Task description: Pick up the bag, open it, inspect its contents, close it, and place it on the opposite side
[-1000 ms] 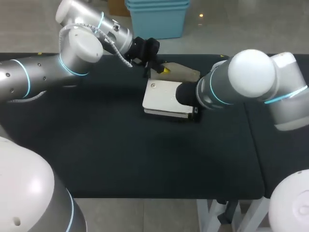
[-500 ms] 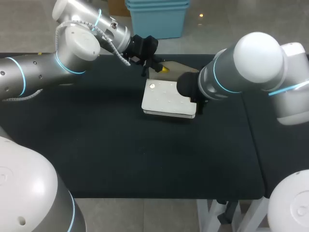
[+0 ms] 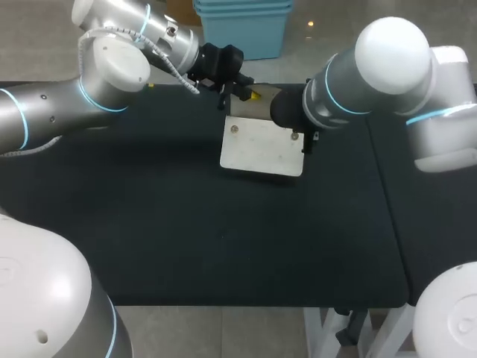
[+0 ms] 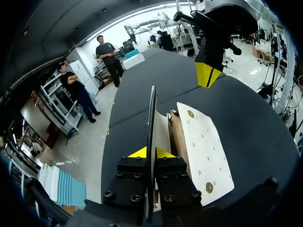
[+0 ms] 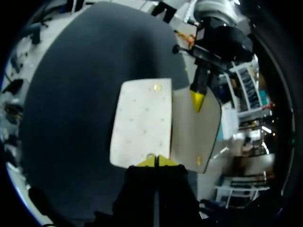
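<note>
You are working with one cream bag (image 3: 261,149) and two grippers over the dark table (image 3: 171,224). The bag is sitting mid-table, towards the far edge, with its front flap (image 5: 142,120) tilting up and two metal studs showing on it in the head view. Your left gripper (image 4: 150,152) is pinching a thin upright panel at the bag's far side, fingers pressing it from both sides. Your right gripper (image 5: 156,161) is clamping the flap's edge, facing the left one.
</note>
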Robot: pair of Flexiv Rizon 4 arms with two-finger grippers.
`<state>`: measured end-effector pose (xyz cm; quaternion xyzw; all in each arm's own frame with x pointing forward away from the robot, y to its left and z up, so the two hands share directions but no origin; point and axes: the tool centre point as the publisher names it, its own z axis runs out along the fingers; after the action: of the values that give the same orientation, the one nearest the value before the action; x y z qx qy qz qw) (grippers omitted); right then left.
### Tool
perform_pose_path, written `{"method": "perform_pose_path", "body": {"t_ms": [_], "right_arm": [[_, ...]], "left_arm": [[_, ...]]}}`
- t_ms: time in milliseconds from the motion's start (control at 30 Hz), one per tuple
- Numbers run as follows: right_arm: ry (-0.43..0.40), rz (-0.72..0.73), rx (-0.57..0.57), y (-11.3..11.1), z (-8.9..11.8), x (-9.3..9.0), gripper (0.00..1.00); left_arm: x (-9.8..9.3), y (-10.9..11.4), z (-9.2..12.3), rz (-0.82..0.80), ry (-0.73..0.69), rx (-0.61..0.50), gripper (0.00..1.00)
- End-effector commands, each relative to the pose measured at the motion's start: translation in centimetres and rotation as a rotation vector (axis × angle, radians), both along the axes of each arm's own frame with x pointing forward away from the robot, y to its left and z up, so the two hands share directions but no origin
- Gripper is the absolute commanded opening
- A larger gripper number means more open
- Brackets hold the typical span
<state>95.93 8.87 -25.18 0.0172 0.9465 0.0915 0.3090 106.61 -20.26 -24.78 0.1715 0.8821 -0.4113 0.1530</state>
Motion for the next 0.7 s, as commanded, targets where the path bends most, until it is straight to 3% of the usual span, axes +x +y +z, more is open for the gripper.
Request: {"method": "perform_pose_path", "body": {"t_ms": [33,267,700], "right_arm": [[0.022,-0.005,-0.029,1.1,0.8,1.5,0.0],[0.005,0.019,-0.046,2.1,0.8,2.8,0.0],[-0.009,0.022,-0.077,1.7,-0.6,4.3,0.0]], "left_arm": [[-1.3,0.5,0.9,0.014,-0.015,-0.005,0.0],[-1.7,0.5,1.3,0.011,0.016,-0.024,0.0],[-2.4,0.7,3.0,0.015,0.024,-0.019,0.0]]}}
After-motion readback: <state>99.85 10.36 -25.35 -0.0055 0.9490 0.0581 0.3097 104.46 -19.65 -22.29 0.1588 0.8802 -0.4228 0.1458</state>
